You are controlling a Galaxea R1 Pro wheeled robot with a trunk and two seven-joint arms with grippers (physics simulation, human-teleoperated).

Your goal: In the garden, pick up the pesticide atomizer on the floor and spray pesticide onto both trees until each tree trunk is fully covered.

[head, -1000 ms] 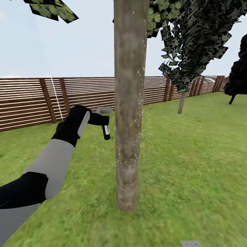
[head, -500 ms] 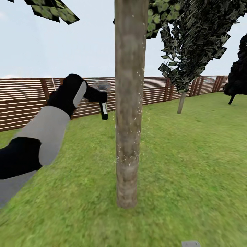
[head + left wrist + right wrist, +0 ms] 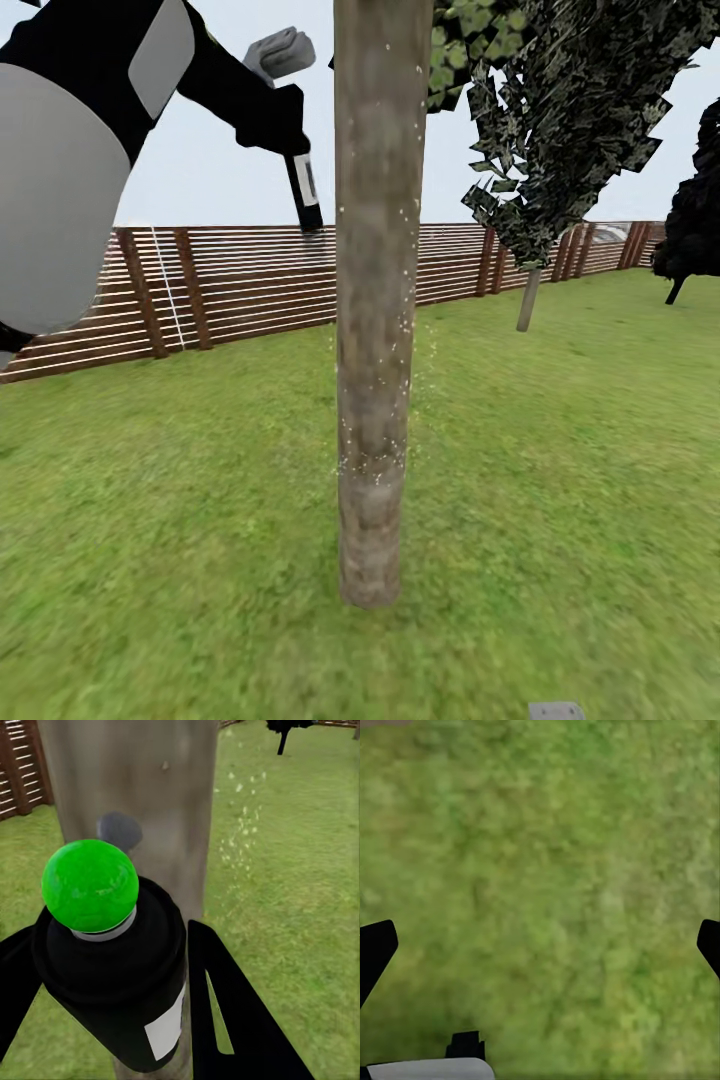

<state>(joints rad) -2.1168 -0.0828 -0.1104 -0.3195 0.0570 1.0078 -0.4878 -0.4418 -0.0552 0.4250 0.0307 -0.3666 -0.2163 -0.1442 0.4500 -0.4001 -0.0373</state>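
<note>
The near tree trunk (image 3: 375, 300), grey-brown and straight, stands in the middle of the head view, with fine white pesticide specks (image 3: 405, 330) dotted on its bark and drifting beside it. My left gripper (image 3: 272, 112) is raised high to the trunk's left, shut on the pesticide atomizer (image 3: 304, 188), which is black with a white label. In the left wrist view the atomizer (image 3: 120, 975) with its green dot (image 3: 90, 885) sits between black fingers (image 3: 240, 1012), close in front of the trunk (image 3: 135, 780). My right gripper (image 3: 542, 945) hangs open over grass.
A second tree (image 3: 528, 298) with a leafy canopy stands at the back right. The brown slat fence (image 3: 200, 280) runs behind. A dark bush (image 3: 695, 230) is at the far right. Green lawn (image 3: 560, 470) surrounds the trunk. A small grey part (image 3: 555, 711) shows at the bottom edge.
My left arm has lifted the atomizer from about the trunk's mid-height to high up against the sky, staying left of the trunk. The camera has held still.
</note>
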